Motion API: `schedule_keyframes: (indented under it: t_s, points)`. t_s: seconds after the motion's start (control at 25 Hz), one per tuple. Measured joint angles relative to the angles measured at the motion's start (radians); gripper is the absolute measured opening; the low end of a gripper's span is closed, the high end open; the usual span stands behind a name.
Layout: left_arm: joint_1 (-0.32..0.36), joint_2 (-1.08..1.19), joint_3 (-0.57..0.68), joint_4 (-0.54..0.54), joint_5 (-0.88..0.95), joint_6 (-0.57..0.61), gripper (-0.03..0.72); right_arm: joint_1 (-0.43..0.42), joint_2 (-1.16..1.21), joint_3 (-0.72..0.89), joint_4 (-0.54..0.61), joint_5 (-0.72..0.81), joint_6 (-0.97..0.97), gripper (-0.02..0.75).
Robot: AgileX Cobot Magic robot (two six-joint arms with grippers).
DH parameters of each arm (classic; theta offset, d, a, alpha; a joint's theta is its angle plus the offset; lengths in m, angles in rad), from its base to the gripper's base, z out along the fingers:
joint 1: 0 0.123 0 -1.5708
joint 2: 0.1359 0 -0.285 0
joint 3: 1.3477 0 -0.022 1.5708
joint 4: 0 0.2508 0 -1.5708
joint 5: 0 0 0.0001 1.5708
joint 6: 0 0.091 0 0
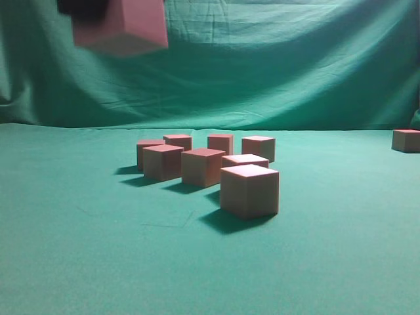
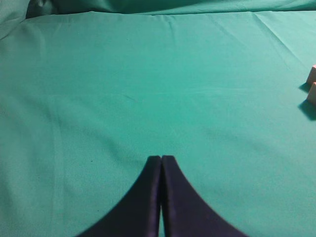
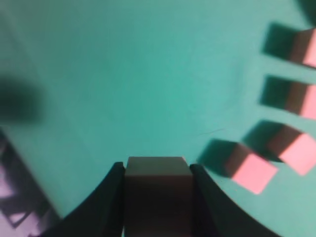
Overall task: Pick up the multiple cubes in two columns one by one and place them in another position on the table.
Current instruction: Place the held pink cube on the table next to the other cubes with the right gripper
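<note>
Exterior view: at about eleven o'clock in the frame we see one lifted cube point(image 1: 121, 26) hanging high above the counter point(image 1: 72, 249), blurred, with a dark shape touching its upper left corner. We cannot make out the gripper itself there. The cube is tilted, one corner edge turned toward the camera; being a cube, it has no long axis we can name.

On the green cloth near the centre we count eight cubes resting flat. The nearest cube point(image 1: 249, 190) sits at about five o'clock of the cluster, an edge facing us. Behind it the others fall into two rough rows running back toward twelve o'clock, near one another but mostly apart. A lone cube point(image 1: 406, 140) stands well apart at three o'clock, by the frame's edge.

In the right wrist view, the right gripper point(image 3: 157, 197) is clenched on the lifted cube point(image 3: 157, 190), a finger pressed to each side, its dark face squarely toward the lens. Four cubes on the counter show between two and four o'clock.

In the left wrist view, the left gripper point(image 2: 161, 160) is closed on nothing, its fingers touching, above bare cloth. Parts of two cubes peek in at three o'clock.
</note>
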Motion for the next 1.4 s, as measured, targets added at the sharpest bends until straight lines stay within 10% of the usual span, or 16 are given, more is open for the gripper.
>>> schedule_keyframes:
  t_s: [0.68, 1.4]
  points:
    - [0.000, 0.000, 0.000, 0.000, 0.000, 0.000, 0.000, -0.081, 0.000, 0.255, 0.044, -0.380, -0.312, 0.267]
    - [0.000, 0.000, 0.000, 0.000, 0.000, 0.000, 0.000, -0.127, 0.116, 0.257, -0.031, -0.453, -0.315, 0.267]
